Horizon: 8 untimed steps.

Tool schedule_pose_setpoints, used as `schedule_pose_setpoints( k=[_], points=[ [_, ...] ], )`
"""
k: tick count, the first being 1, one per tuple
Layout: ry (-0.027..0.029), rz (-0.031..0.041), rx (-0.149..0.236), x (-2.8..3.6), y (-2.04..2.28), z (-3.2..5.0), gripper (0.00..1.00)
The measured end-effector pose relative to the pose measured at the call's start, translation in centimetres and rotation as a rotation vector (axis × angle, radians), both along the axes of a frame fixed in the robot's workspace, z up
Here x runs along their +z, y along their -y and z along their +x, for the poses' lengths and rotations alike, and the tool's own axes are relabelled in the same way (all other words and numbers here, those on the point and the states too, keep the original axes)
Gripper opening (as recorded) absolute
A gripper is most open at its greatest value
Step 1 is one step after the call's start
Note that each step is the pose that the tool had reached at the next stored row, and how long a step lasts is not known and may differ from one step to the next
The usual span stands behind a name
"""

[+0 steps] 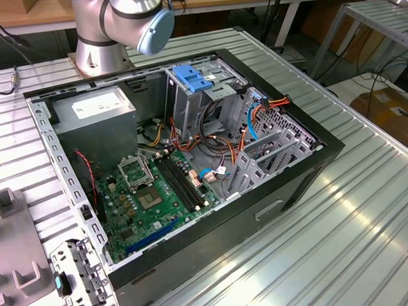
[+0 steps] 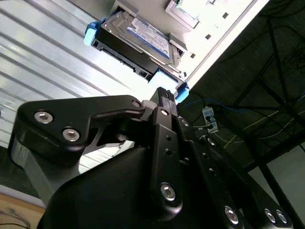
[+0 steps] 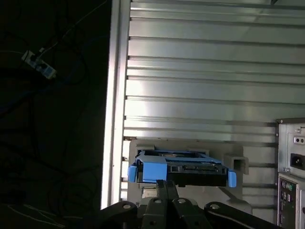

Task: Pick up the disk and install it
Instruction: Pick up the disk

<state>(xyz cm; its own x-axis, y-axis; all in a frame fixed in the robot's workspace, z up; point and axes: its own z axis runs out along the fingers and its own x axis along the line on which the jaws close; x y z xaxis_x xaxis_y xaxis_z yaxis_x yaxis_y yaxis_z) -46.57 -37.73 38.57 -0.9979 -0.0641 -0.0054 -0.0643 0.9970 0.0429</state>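
Observation:
The disk [image 2: 138, 36] [image 3: 190, 169] is a flat dark drive with bright blue carrier ends. It lies in a light grey holder [image 3: 233, 162] on the ribbed metal table, close to the table's edge. My gripper [image 2: 164, 98] [image 3: 167, 183] hovers just short of the disk's near blue end, apart from it. Its fingers are shut together with nothing between them. In the exterior view the open computer case [image 1: 68, 196] lies on its side, with the tall grey drive cage [image 1: 201, 101] and its blue handle [image 1: 192, 77] at the back.
The arm's base [image 1: 100, 48] stands behind the case. A grey fixture block [image 1: 6, 203] and a small metal bracket [image 1: 76, 279] lie at the exterior view's left. The table's edge [image 3: 114, 95] drops to a dark floor with cables. The case's rear panel [image 3: 290, 162] is beside the holder.

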Motion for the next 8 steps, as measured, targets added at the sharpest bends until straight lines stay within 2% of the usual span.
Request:
schedule_pose_setpoints(
  k=[2,8],
  points=[
    [0.0000,0.0000,0.024,0.00,0.00,0.00,0.11],
    [0.0000,0.0000,0.029,0.00,0.00,0.00,0.11]
  ],
)
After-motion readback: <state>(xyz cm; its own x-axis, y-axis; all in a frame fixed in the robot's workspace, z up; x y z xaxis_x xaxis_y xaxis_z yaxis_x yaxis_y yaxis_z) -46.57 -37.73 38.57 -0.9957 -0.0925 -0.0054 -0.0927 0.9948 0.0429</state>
